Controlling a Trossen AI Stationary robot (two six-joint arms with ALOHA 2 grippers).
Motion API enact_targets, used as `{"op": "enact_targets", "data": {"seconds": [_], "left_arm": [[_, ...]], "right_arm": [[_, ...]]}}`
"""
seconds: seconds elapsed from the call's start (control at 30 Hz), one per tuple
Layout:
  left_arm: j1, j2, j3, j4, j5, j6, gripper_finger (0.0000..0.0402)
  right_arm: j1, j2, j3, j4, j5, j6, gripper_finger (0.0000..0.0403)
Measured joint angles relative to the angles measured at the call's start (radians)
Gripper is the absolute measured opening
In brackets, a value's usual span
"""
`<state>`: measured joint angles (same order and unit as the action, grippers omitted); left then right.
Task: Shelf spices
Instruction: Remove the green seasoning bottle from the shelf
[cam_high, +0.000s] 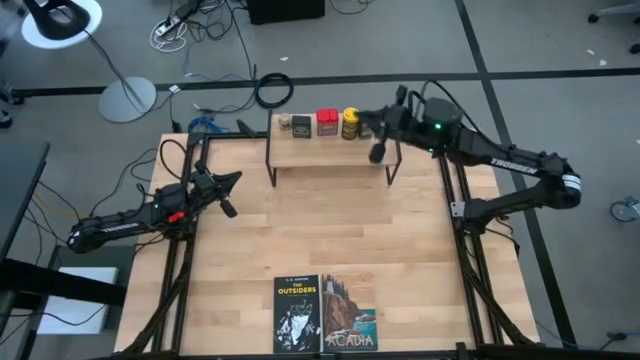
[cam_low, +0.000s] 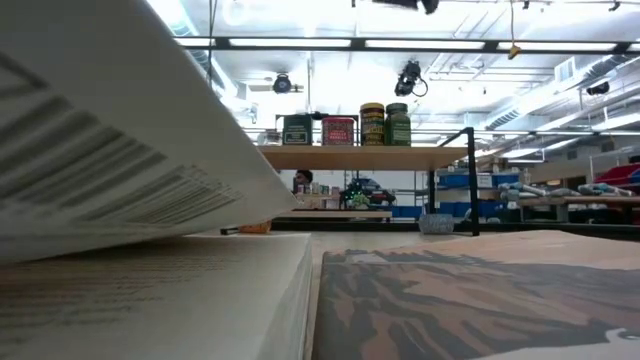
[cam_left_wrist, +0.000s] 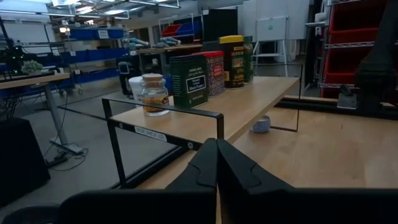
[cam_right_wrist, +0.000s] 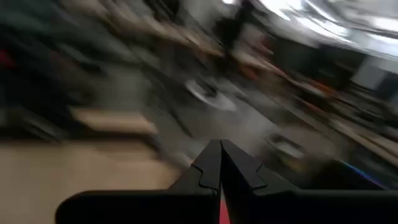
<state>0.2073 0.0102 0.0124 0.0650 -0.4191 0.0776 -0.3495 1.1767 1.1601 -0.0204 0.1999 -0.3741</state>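
Nearest the table's (cam_high: 330, 230) front edge lie two books (cam_high: 325, 312) side by side, covers up; in the low view they fill the foreground and hide most of the table behind them.

Farther back, at the table's left edge, the left arm lies low and stretched out, its gripper (cam_high: 229, 196) over the wood, pointing toward the shelf (cam_high: 330, 153). Its fingers (cam_left_wrist: 217, 163) are pressed together, holding nothing.

The right arm reaches in from the table's right side, elbow bent, with its gripper (cam_high: 377, 152) over the right end of the shelf, close beside the jars. Its fingers (cam_right_wrist: 219, 163) are also together and empty. The right wrist view is smeared, and nothing beyond the fingers can be made out there.

The shelf stands at the far edge of the table, a light board on thin black legs. The spices stand upright on it in a row: a dark tin (cam_high: 301, 124), a red tin (cam_high: 327, 122), a yellow-lidded jar (cam_high: 350, 123), and a green-lidded jar (cam_low: 398, 124). From above the right arm covers the green-lidded jar; the low view shows it just right of the yellow one.

In the left wrist view a small clear jar (cam_left_wrist: 154, 94) stands beside the dark tin, and a small roundish object (cam_left_wrist: 262, 125) lies on the table under the shelf, too small to identify.
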Motion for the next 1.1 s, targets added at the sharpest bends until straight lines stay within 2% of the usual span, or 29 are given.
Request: {"op": "enact_targets", "data": {"seconds": [0.1,0.17,0.4,0.53,0.7,0.83,0.93,1.1], "left_arm": [[0.000,0.000,0.000,0.000,0.000,0.000,0.0006],[0.000,0.000,0.000,0.000,0.000,0.000,0.0006],[0.000,0.001,0.000,0.039,0.005,0.013,0.0006],[0.000,0.002,0.000,0.165,0.042,-0.087,0.0006],[0.000,0.002,0.000,0.366,0.054,-0.275,0.0006],[0.000,0.002,0.000,0.474,0.084,-0.326,0.0006],[0.000,0.003,0.000,0.521,0.164,-0.358,0.0006],[0.000,0.023,0.029,0.528,0.217,-0.403,0.0006]], "right_arm": [[-0.029,0.018,0.031,-0.071,0.151,-0.050,0.0005],[-0.057,0.017,0.039,-0.104,0.171,-0.046,0.0005],[-0.140,0.016,0.039,-0.265,0.171,-0.002,0.0004],[-0.200,0.035,0.057,-0.388,0.165,0.014,0.0004],[-0.281,0.119,0.175,-0.596,0.032,0.019,0.0003],[-0.299,0.175,0.257,-0.653,0.008,-0.033,0.0005],[-0.300,0.192,0.287,-0.657,0.009,-0.108,0.0006],[-0.299,0.190,0.323,-0.661,0.010,-0.231,0.0005]]}}
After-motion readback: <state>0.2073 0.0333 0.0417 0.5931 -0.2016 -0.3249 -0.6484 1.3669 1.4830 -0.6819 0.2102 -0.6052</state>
